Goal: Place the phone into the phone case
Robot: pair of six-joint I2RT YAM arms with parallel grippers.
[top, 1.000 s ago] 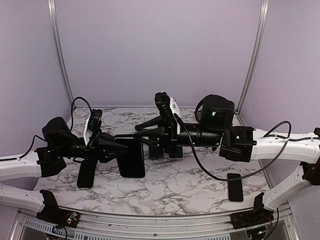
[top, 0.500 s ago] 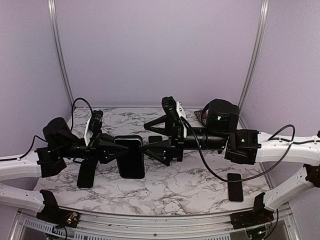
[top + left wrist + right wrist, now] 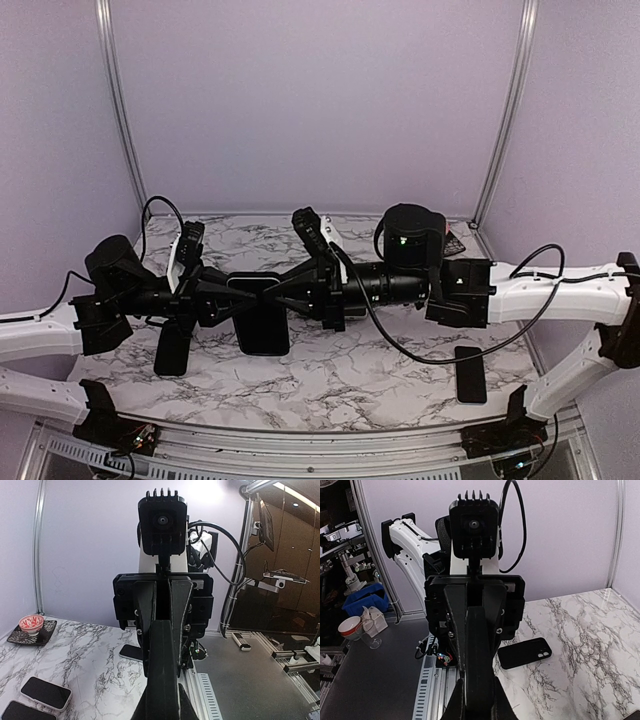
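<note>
- One marbled white-and-grey surface (image 3: pixel 340 370) carries everything but the phone, with lilac walls behind it.
- Two arms reach inward from opposite sides. The left arm (image 3: pixel 40 335) and the right arm (image 3: pixel 560 290) point at each other, so each wrist camera looks straight at the other's camera.
- Left claw (image 3: pixel 238 296): its fingers are closed on the phone, with a small gap, and the tip points right, just over the middle of the surface.
- Right claw (image 3: pixel 266 296): its own wrist view shows the fingers drawn into a single dark wedge, so it is closed. The tip points left and nearly meets the left claw's tip.
- The phone (image 3: pixel 262 318) is held up in the air, left of centre, between the two meeting tips. I cannot tell whether the right tip also touches or pinches it.
- The phone case (image 3: pixel 525 653) is black with a camera cut-out at one end. It lies flat below the left arm, near the surface's front edge and apart from the phone.
- A dark slab (image 3: pixel 470 373) rests on the right side near the front edge, well away from the phone.
- A white-edged handset (image 3: pixel 46 692) lies just beside a darker handset (image 3: pixel 17 711).
- A dark tray (image 3: pixel 20 636) sits at the far right corner.
- A small red-and-white bowl (image 3: pixel 31 623) stands upright on that tray.
</note>
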